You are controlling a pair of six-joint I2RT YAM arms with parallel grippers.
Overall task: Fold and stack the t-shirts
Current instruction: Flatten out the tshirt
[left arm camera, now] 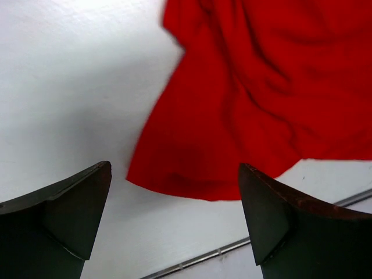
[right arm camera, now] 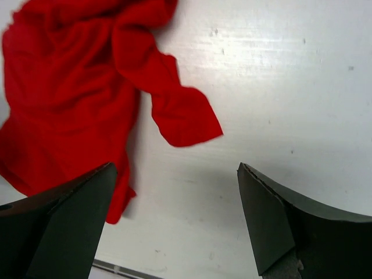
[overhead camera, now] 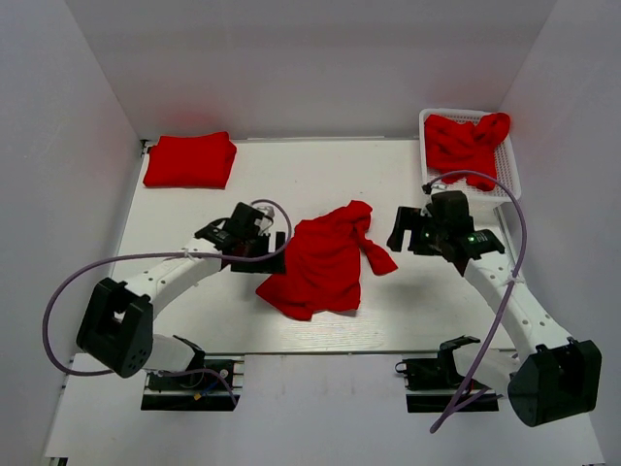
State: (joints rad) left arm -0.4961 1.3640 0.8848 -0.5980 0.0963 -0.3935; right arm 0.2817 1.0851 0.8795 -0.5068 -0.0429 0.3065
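Note:
A crumpled red t-shirt point(overhead camera: 325, 262) lies loose in the middle of the white table point(overhead camera: 437, 301), one sleeve point(overhead camera: 374, 250) trailing to the right. My left gripper point(overhead camera: 277, 243) hovers at its left edge, open and holding nothing. In the left wrist view the t-shirt point(left arm camera: 250, 87) lies just beyond the open gripper point(left arm camera: 174, 192). My right gripper point(overhead camera: 400, 231) stands open just right of the sleeve. In the right wrist view the sleeve point(right arm camera: 180, 110) lies on the table ahead of the open gripper point(right arm camera: 174, 192). A folded red t-shirt point(overhead camera: 189, 160) rests at the back left.
A white mesh basket point(overhead camera: 511, 175) at the back right corner holds more bunched red t-shirts point(overhead camera: 466, 144). White walls close in the back and both sides. The table's front edge with its metal strip point(left arm camera: 232, 247) runs near the left gripper.

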